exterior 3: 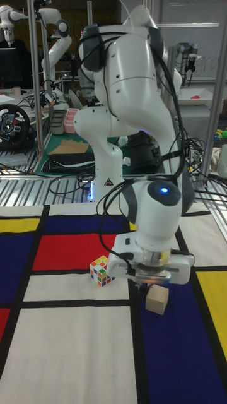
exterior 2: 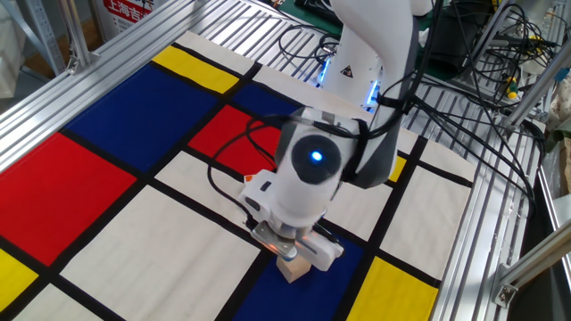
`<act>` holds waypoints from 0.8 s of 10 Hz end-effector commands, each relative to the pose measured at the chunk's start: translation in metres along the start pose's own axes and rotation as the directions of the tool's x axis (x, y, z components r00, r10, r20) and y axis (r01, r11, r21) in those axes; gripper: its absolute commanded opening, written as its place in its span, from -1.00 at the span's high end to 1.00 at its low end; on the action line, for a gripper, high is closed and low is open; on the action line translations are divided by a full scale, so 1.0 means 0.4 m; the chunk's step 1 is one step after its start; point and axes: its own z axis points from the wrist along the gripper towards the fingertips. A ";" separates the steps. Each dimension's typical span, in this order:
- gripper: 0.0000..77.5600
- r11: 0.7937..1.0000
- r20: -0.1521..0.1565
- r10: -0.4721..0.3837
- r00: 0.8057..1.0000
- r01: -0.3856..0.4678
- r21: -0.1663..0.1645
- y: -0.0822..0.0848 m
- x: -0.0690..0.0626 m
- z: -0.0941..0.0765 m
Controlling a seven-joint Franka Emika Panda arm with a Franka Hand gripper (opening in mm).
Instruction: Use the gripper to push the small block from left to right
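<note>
The small block (exterior 2: 295,268) is a plain tan wooden cube lying on a blue panel of the mat, near a black line; it also shows in the tall fixed view (exterior 3: 157,299). My gripper (exterior 3: 145,286) hangs under the white wrist as one narrow dark stub, shut, with nothing held. It sits low at the block's upper left edge, touching it or nearly so. In the fixed view the gripper (exterior 2: 285,255) shows under the wrist.
A multicoloured puzzle cube (exterior 3: 101,271) stands on the mat left of the wrist. The mat (exterior 2: 107,178) has red, blue, yellow and white panels. Aluminium rails (exterior 2: 486,223) and black cables (exterior 2: 464,107) border the right side, and the arm's base (exterior 2: 352,62) stands at the back.
</note>
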 end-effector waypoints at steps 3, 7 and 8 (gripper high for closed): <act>1.00 0.985 0.059 0.119 0.991 -0.110 -0.133 0.020 0.015 -0.019; 1.00 0.979 0.072 0.145 0.987 -0.132 -0.156 0.028 0.024 -0.026; 1.00 0.978 0.076 0.147 0.986 -0.134 -0.157 0.029 0.025 -0.027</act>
